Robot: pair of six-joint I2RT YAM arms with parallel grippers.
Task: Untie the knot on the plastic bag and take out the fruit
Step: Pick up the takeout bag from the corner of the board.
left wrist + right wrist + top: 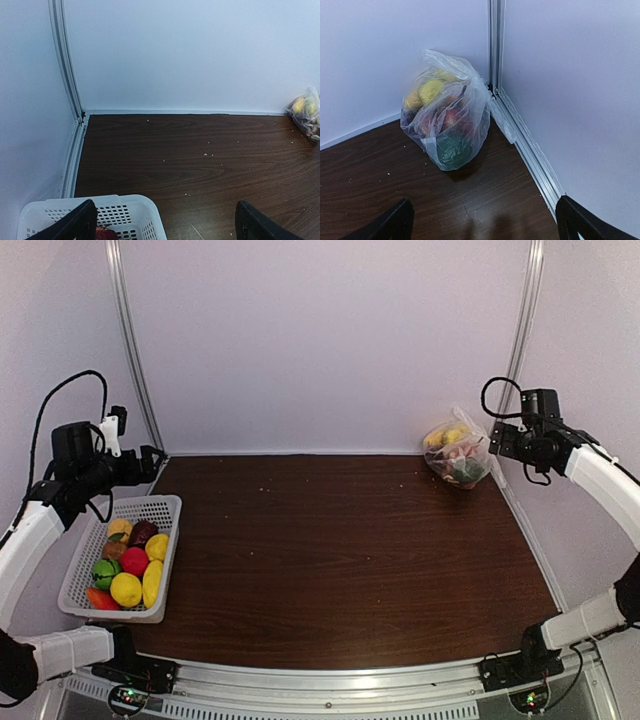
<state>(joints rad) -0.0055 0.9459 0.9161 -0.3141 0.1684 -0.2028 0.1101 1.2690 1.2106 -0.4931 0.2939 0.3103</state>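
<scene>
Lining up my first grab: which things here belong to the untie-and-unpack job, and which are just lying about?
Job: plastic bag in the far right corner; bagged fruit; its knot, not clearly visible.
Lying about: white basket at the left; basket fruit; crumbs on the table.

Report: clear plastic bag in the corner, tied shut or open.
Shut: the clear crinkly plastic bag is gathered closed on top, with yellow, red and green fruit inside.

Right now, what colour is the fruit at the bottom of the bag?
Dark green fruit, through the clear bag. Best in the right wrist view.
</scene>
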